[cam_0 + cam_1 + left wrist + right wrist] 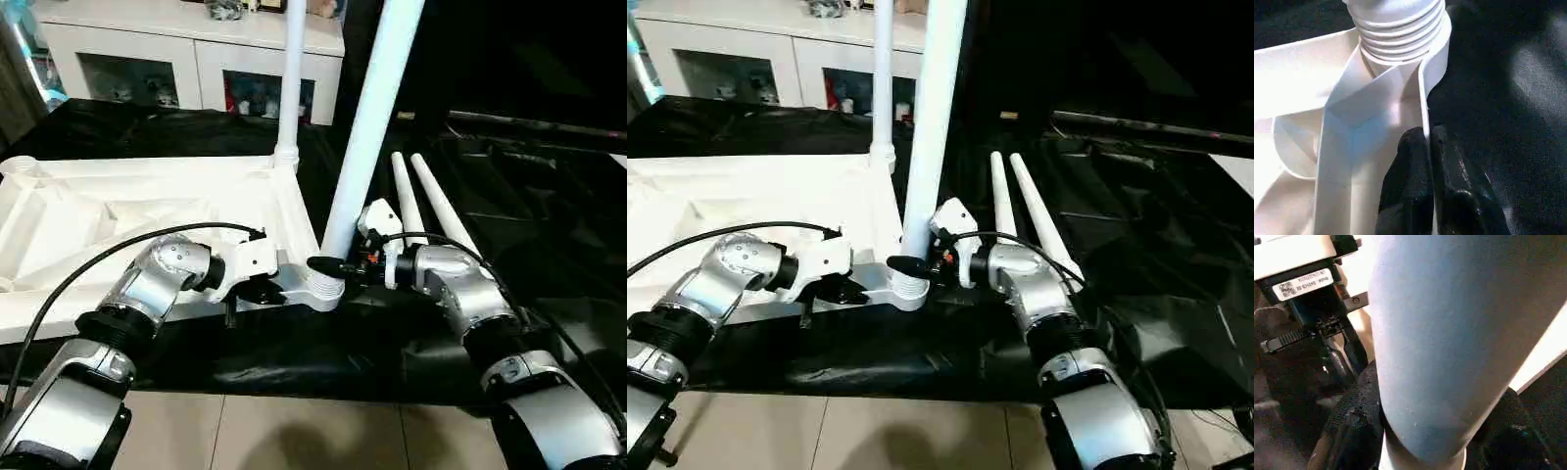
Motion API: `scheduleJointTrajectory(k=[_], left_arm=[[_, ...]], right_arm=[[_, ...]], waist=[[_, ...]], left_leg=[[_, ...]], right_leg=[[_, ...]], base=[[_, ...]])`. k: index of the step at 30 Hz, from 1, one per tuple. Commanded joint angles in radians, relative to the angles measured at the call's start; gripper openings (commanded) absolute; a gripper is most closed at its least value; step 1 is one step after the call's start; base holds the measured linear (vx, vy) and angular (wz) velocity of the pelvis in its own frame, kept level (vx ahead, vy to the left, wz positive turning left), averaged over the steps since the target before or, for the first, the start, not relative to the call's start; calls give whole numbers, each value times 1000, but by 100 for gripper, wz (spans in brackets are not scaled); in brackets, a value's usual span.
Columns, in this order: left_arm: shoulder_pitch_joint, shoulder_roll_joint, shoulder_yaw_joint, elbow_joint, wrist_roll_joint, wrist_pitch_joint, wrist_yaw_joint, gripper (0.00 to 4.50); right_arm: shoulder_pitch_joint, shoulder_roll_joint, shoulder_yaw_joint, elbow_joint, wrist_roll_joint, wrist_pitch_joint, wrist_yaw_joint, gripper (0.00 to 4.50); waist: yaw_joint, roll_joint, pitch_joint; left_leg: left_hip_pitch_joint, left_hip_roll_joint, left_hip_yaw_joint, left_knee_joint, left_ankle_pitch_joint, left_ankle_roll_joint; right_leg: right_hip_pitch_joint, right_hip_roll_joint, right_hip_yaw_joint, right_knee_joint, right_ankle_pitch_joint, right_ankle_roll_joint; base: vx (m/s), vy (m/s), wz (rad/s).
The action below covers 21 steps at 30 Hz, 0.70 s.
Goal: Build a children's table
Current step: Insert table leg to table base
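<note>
At the left of the frame the table top [118, 211] lies upside down on the black cloth [549, 225], ribs up, and the left gripper [1425, 166] has its fingers pinched nearly shut on the thin side wall beside the near corner socket [318, 289], apparently to keep the top from shifting. In the centre, the right gripper [338, 266] is about half open around the base of the leg [372, 117] rising from that socket, likely to turn it home. Another leg [291, 78] already stands at the far corner, while two spare legs [431, 206] wait at centre right.

Glare on white plastic; blurred wrist close-ups.
</note>
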Motion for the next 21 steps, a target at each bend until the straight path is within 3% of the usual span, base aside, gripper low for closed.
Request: scheduleJointTrajectory(k=[1, 3, 5, 9, 12, 13, 16, 19, 21], left_arm=[[-48, -34, 12, 5, 3, 11, 51, 0], [-65, -58, 21, 38, 14, 34, 114, 0], [-88, -98, 21, 75, 31, 74, 184, 0], [-123, -166, 22, 118, 51, 142, 298, 0], [-156, -250, 27, 164, 64, 199, 430, 0], [-156, -250, 27, 164, 64, 199, 430, 0], [-171, -310, 22, 201, 73, 218, 487, 0], [-175, -322, 23, 211, 79, 220, 497, 0], [-177, -324, 23, 216, 80, 222, 500, 0]], right_arm=[[76, 6, 34, 172, -99, 96, -165, 186], [59, 37, -4, 211, -94, 111, -313, 186], [35, 80, -53, 261, -74, 135, -491, 186], [9, 132, -104, 309, -47, 156, -673, 186], [-15, 183, -144, 336, -8, 180, -752, 186], [-15, 183, -144, 336, -8, 180, -752, 186], [-38, 224, -160, 359, -3, 189, -807, 186], [-48, 240, -163, 371, -7, 189, -830, 186], [-53, 247, -166, 378, -11, 190, -838, 186]], waist=[[-9, 21, 7], [-14, 21, 9], [-23, 23, 12], [-41, 37, 11], [-44, 36, 10], [-42, 32, 13], [-40, 28, 16], [-42, 27, 18], [-45, 30, 14]], left_leg=[[6, 31, -23, -81, -521, -15], [13, 25, -30, -78, -549, -29], [9, 23, -40, -81, -568, -33], [6, 24, -53, -93, -623, -33], [9, 24, -48, -94, -614, -26], [13, 21, -45, -92, -617, -19], [13, 17, -44, -90, -609, -8], [14, 14, -48, -90, -627, -2], [8, 18, -52, -97, -628, -5]], right_leg=[[-19, -79, 60, -129, -607, -69], [-27, -81, 51, -141, -694, -33], [-22, -83, 42, -147, -718, -18], [-7, -81, 22, -157, -624, -34], [-12, -80, 28, -158, -572, -51], [-20, -79, 31, -163, -573, -54], [-24, -81, 34, -168, -605, -39], [-24, -84, 26, -175, -643, -20], [-15, -86, 25, -173, -611, -19]], base=[[0, 0, 0], [0, 0, 0], [-51, 19, -10], [-13, 7, -3], [-10, 18, -3], [0, 0, 0], [0, 0, 0], [0, 0, 0], [0, 0, 0]])
